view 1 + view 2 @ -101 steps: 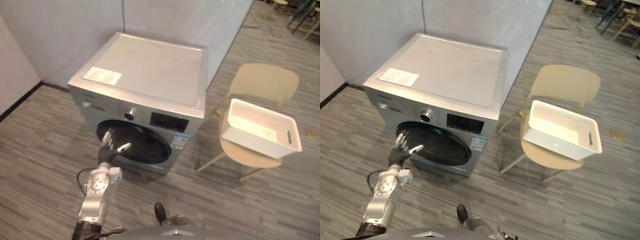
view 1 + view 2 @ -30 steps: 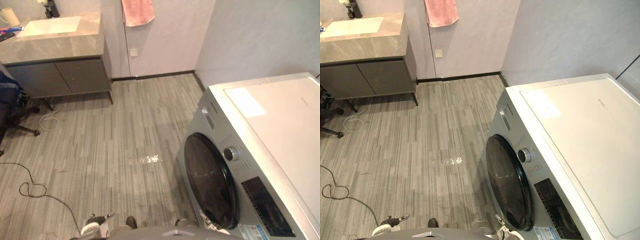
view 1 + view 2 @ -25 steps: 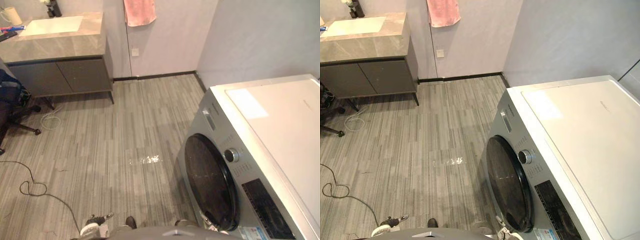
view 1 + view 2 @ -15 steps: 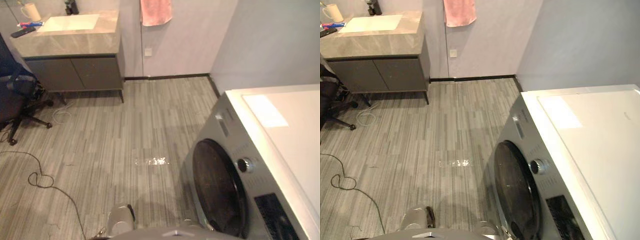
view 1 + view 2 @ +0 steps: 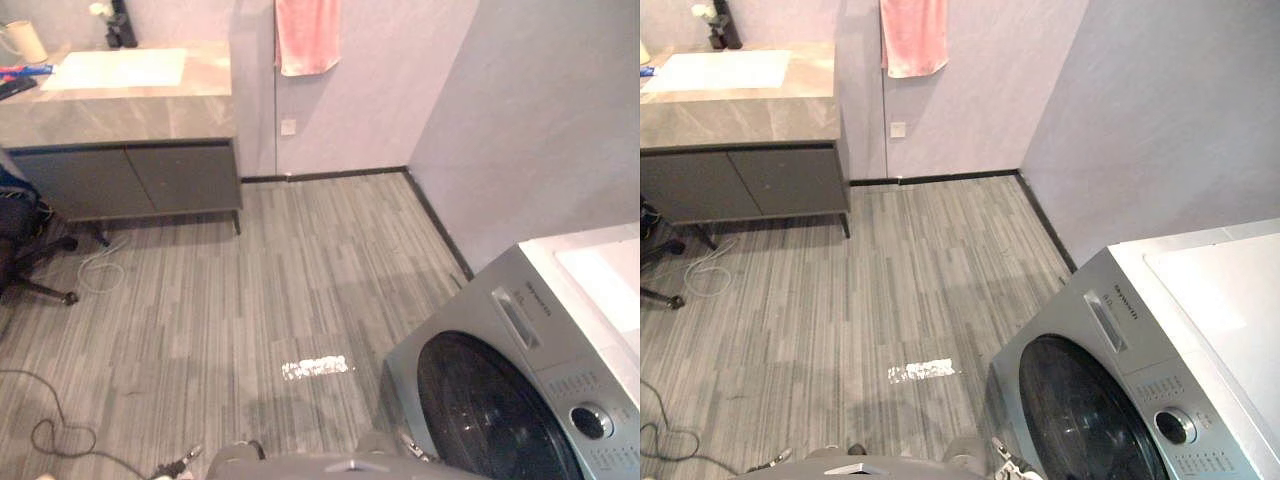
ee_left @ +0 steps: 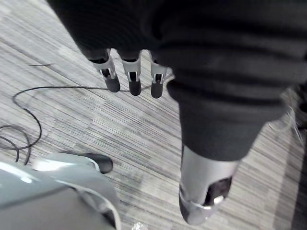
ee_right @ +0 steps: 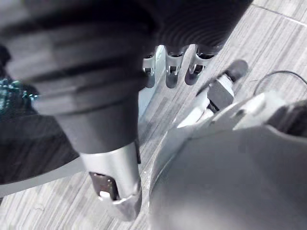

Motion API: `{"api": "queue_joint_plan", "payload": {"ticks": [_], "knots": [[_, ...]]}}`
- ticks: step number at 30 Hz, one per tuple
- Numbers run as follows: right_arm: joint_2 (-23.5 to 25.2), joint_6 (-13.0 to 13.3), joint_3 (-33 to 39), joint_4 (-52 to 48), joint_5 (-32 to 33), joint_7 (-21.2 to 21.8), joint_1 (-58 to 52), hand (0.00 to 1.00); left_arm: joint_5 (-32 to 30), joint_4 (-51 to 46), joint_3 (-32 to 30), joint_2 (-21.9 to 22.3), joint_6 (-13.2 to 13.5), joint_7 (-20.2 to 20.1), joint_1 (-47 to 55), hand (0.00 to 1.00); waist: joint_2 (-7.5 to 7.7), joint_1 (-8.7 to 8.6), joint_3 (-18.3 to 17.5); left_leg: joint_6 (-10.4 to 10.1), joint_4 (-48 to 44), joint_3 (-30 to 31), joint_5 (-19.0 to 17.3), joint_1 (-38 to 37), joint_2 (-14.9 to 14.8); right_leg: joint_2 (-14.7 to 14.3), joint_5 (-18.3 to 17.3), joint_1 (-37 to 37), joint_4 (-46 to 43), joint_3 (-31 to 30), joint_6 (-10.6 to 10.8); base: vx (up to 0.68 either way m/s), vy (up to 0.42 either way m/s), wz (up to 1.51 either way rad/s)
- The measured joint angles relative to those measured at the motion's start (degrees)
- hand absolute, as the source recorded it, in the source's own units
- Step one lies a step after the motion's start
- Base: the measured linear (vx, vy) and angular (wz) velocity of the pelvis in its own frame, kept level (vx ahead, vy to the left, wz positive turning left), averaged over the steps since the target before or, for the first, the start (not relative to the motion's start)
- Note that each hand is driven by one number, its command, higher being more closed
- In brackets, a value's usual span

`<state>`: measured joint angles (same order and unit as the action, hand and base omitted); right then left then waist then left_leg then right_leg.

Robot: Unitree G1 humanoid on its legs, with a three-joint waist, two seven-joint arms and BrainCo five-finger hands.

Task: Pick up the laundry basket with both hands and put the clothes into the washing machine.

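Left hand (image 6: 130, 76) and right hand (image 7: 172, 67) both dangle loose, holding nothing. The washing machine (image 5: 1110, 390) sits off on the right hand's side, door shut. The laundry basket is probably light and stiff, so I'd grab opposite rims.

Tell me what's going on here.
Nothing is being handled at the moment. The robot's left hand and right hand hang open and empty above the floor. The washer stands to its right with the door shut. Ahead are a sink counter and a pink towel hanging on the wall.
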<state>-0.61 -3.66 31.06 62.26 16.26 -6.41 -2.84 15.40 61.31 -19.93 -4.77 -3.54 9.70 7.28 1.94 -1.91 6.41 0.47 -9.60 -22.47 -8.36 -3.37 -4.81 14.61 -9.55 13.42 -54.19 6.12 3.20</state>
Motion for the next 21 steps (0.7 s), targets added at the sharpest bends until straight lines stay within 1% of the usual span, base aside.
{"api": "queue_joint_plan", "payload": {"ticks": [1, 2, 3, 4, 5, 6, 7, 8, 9, 10, 11, 12, 13, 14, 15, 16, 19, 20, 21], "knots": [[-0.06, 0.08, -0.50, -0.70, 0.22, 0.00, -0.07, 0.00, 0.00, 0.02, 0.09, 0.32, 0.16, -0.04, -0.13, 0.00, -0.21, -0.17, 0.22, -0.03, 0.58, -0.50, 0.01, -1.25, -0.17, -0.86, -1.02, 0.88, 1.03, 1.04, -0.29, 0.24, -0.152, -0.25], [-0.16, 0.32, -1.17, -2.15, 1.18, 0.02, -0.15, 0.00, 0.00, 0.08, 0.06, 1.36, 0.27, -0.01, -0.51, 0.00, -0.71, -0.56, 0.65, -0.08, 1.48, -1.34, 0.00, -3.45, -0.71, -2.74, -2.44, 2.77, 6.62, 3.69, -0.77, 0.23, -0.178, -0.20], [-0.04, 0.31, -1.33, -2.93, 1.56, 0.01, -0.07, 0.00, -0.01, 0.12, -0.23, 1.86, 0.27, -0.01, -0.88, 0.00, -0.86, -0.59, 0.83, -0.19, 1.93, -1.54, 0.04, -4.07, -0.91, -3.16, -2.57, 3.34, 9.88, 4.66, -0.77, 0.28, -0.248, -0.08], [0.23, 0.52, -1.32, -4.09, 1.90, 0.00, -0.42, 0.00, -0.01, 0.07, -1.35, 3.15, 0.28, 0.00, -1.55, 0.00, -1.25, -0.57, 1.27, -2.48, 2.35, -1.54, -0.21, -4.90, -1.60, -3.61, -1.44, 3.65, 18.00, 6.10, -0.77, 0.25, -0.312, 0.06], [0.63, 0.67, -1.44, -4.61, 1.88, -0.06, -1.10, 0.00, 0.00, -0.43, -4.15, 4.39, 0.79, -0.02, -1.75, 0.00, -0.55, -0.36, 1.88, -5.16, 2.59, -1.17, -1.16, -6.17, -1.72, -3.48, 3.85, 2.56, 28.89, 4.74, -0.70, 0.26, -0.341, 0.10], [0.76, 0.68, -1.47, -4.60, 1.94, -0.04, -1.22, 0.00, 0.00, -0.54, -5.50, 4.63, 0.89, -0.02, -1.79, 0.00, -0.15, -0.25, 2.14, -6.08, 2.56, -0.93, -1.85, -7.00, -1.78, -3.32, 7.76, 2.29, 30.27, 4.44, -0.66, 0.24, -0.319, -0.01], [0.29, 0.64, -1.62, -4.54, 1.88, -0.04, -1.35, 0.00, -0.14, -0.49, -6.82, 5.57, 0.99, 0.01, -2.02, 0.00, -0.86, 0.00, 2.41, -6.80, 2.58, -0.80, -2.16, -7.87, -3.25, -4.70, 6.93, 1.73, 29.31, 4.86, -0.85, 0.17, -0.212, 0.02], [-0.48, 0.61, -1.85, -4.64, 1.80, -0.06, -1.50, 0.00, -0.85, -0.34, -8.23, 6.61, 0.95, 0.00, -2.02, 0.00, -2.15, -0.14, 2.32, -7.85, 2.77, -0.21, -2.13, -7.81, -5.08, -6.50, 5.63, 1.30, 29.65, 5.59, -1.23, 0.26, -0.317, 0.10], [-1.12, 0.75, -1.67, -5.01, 1.85, -0.05, -1.49, 0.00, -1.08, -0.86, -9.49, 8.25, 1.11, -0.07, -2.13, 0.00, -4.00, -0.14, 2.52, -9.27, 3.01, 0.57, -1.68, -7.58, -6.83, -7.84, 3.52, 1.20, 29.45, 7.46, -1.61, 0.23, -0.298, 0.36], [-1.52, 0.81, -1.62, -5.09, 1.88, -0.06, -1.54, 0.00, -1.87, -1.22, -10.23, 9.04, 1.09, -0.10, -2.26, 0.00, -4.69, -0.33, 2.63, -9.04, 3.94, 1.96, -0.46, -7.53, -7.96, -8.43, 1.98, 0.78, 28.99, 9.33, -2.35, 0.22, -0.298, 0.45], [-1.54, 0.78, -1.51, -5.05, 1.88, -0.07, -1.64, 0.00, -2.15, -1.28, -10.55, 9.20, 1.09, -0.10, -2.25, 0.00, -4.79, -0.39, 2.56, -9.14, 4.54, 2.63, 0.50, -7.70, -8.35, -8.64, 1.13, 0.40, 28.73, 10.24, -2.70, 0.15, -0.227, 0.67], [-1.52, 0.56, -1.14, -5.06, 1.96, -0.03, -1.78, 0.00, -2.15, -1.38, -11.30, 9.31, 1.08, -0.15, -2.26, 0.00, -4.67, -0.36, 2.57, -9.38, 5.36, 3.72, 2.00, -8.02, -9.20, -8.85, -0.50, -0.61, 28.06, 11.90, -3.18, 0.23, -0.309, 0.74], [-1.47, -1.22, 0.15, -4.67, 3.26, 0.48, -1.77, 0.00, -2.13, -1.44, -11.64, 9.39, 1.07, -0.16, -2.21, 0.00, -4.54, -0.31, 2.62, -10.25, 5.22, 4.20, 3.07, -8.77, -9.87, -8.88, -1.94, -1.92, 27.51, 13.21, -3.51, 0.23, -0.285, 0.68], [-1.44, -1.92, 1.02, -4.36, 4.10, 0.74, -1.79, 0.00, -2.14, -1.41, -11.61, 9.37, 1.04, -0.17, -2.14, 0.00, -4.58, -0.31, 2.57, -10.12, 4.61, 4.54, 3.18, -8.81, -10.10, -8.87, -2.55, -2.63, 27.41, 13.66, -3.56, 0.21, -0.237, 0.42], [-1.45, -2.50, 2.14, -3.78, 4.68, 0.98, -1.82, 0.00, -2.16, -1.43, -11.67, 9.35, 0.97, -0.18, -1.91, 0.00, -4.62, -0.01, 2.53, -10.06, 1.17, 5.32, 3.20, -8.33, -10.45, -8.88, -3.38, -4.35, 27.65, 13.75, -3.61, 0.13, -0.119, 0.12], [-1.42, -2.52, 2.43, -3.65, 4.73, 0.96, -1.85, 0.00, -2.19, -1.47, -11.61, 9.36, 0.94, -0.19, -1.91, 0.00, -4.62, 0.19, 2.53, -10.04, -1.02, 5.34, 3.12, -7.48, -10.66, -8.89, -3.43, -5.09, 28.09, 13.61, -3.60, 0.14, -0.106, -0.02], [-0.63, -2.14, 2.12, -5.45, 4.62, 0.89, -3.10, 0.00, -2.50, -2.28, -11.40, 8.86, 0.84, -0.24, -1.96, 0.00, -4.41, 0.07, 2.40, -9.08, -19.35, 7.22, 2.85, 0.15, -12.90, -8.97, -3.37, -7.78, 30.39, 13.30, -3.44, 0.11, -0.025, -0.08], [-0.62, -1.43, 1.57, -5.53, 4.41, 0.76, -3.31, 0.00, -2.48, -2.66, -10.70, 8.72, 0.89, -0.31, -2.09, 0.00, -4.42, 0.18, 2.39, -7.84, -25.13, 8.27, 2.85, 2.98, -13.62, -8.75, -3.07, -8.38, 30.67, 13.30, -3.88, 0.09, 0.051, -0.12], [-0.58, -1.06, 1.55, -5.52, 4.01, 0.61, -3.42, 0.00, -2.46, -2.88, -10.14, 8.67, 0.94, -0.29, -2.08, 0.00, -4.41, 0.35, 2.39, -7.51, -26.62, 8.25, 2.22, 3.58, -13.86, -8.62, -2.86, -8.77, 30.89, 13.39, -3.96, 0.14, 0.128, -0.10]]}}
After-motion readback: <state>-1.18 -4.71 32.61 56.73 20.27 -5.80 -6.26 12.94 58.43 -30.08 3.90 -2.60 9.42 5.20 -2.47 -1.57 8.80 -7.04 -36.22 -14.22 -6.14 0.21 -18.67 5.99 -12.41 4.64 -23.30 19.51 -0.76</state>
